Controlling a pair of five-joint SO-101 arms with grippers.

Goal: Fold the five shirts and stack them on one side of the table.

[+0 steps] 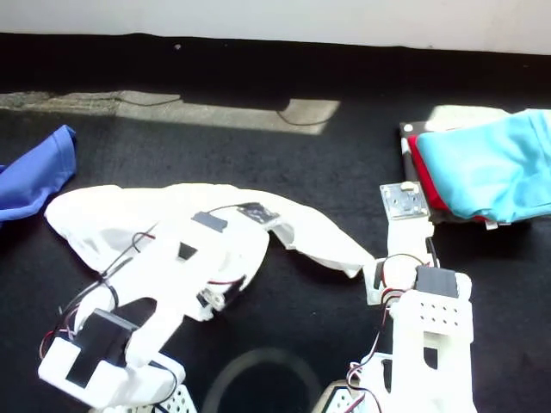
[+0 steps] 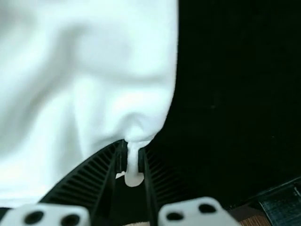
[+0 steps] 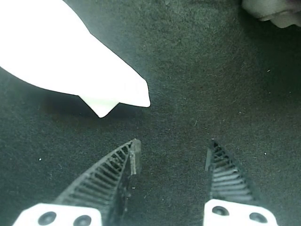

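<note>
Ribbed black fingers (image 2: 99, 175) of the left gripper (image 2: 133, 153) sit closest to the lens. They are pinched tight on a narrow fold of the white shirt (image 2: 70, 75), and a soft nub of cloth pokes out between them. Beyond the pinch the fabric billows in smooth, blurred folds.

The right gripper (image 3: 174, 143) is spread wide, its triangular ribbed fingers holding nothing. It hangs over the black table (image 3: 211, 70), whose cover looks felt-like and finely flecked. A pointed corner of the white shirt (image 3: 61, 56) lies just ahead of the fingertips, apart from them. A pale lump (image 3: 277, 12) is cut off at the frame's edge, and I cannot tell what it is.

From above, the white shirt (image 1: 112, 219) sprawls crumpled from 9 o'clock past centre, tapering to a tip at 4 o'clock. The white plastic left arm (image 1: 164, 284) covers part of it, and white on white blurs the outlines. At 9 o'clock a blue shirt (image 1: 34, 176) is cut off by the edge. At 2 o'clock a turquoise shirt (image 1: 491, 168) lies on a red shirt (image 1: 428, 185), which shows as a mere strip.
</note>
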